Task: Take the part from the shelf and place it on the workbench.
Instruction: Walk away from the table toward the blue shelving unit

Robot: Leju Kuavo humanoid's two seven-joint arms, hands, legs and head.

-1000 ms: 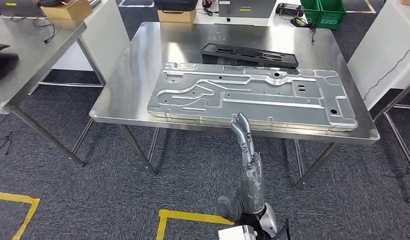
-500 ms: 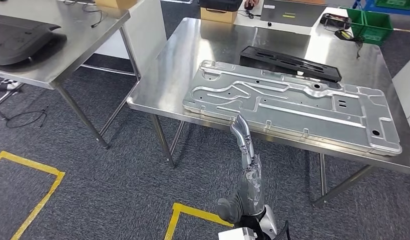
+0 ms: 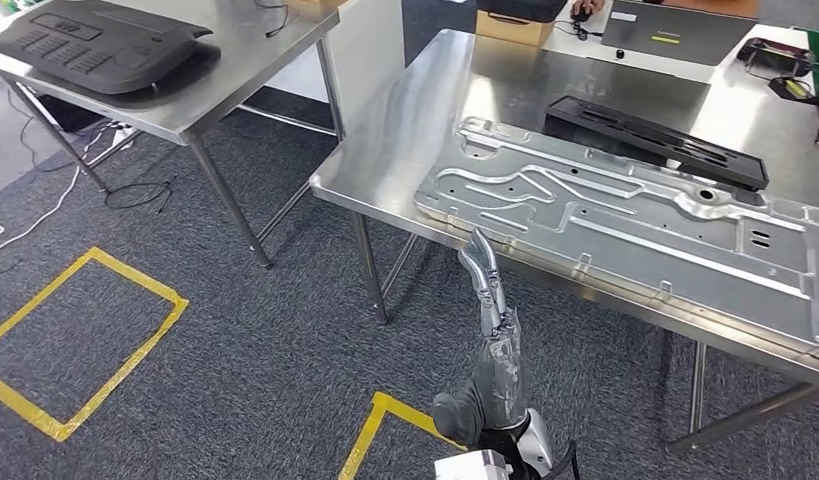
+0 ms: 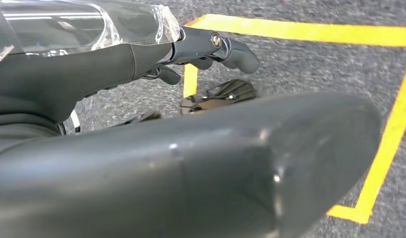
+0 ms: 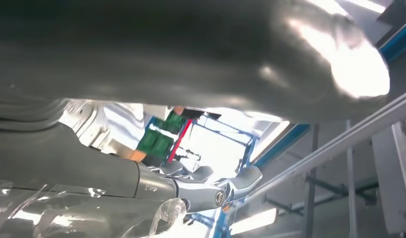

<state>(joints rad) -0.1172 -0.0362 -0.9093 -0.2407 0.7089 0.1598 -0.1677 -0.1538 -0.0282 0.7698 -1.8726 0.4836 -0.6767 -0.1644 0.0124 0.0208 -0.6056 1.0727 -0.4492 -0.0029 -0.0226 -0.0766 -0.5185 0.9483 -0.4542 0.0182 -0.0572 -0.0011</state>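
Plate (image 3: 635,235) lies flat on worktop (image 3: 405,150), long axis approx. left-right, far end slanting away to the right. R hand (image 3: 490,300) is in front of its near-left edge, fingers straight up, empty. L hand (image 4: 210,47) hangs over the floor, loose, holding nothing; R is nearer

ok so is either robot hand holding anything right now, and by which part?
Nothing held. The right robot hand is raised, fingers straight, empty, by the workbench edge; the left robot hand hangs over the carpet, empty too.
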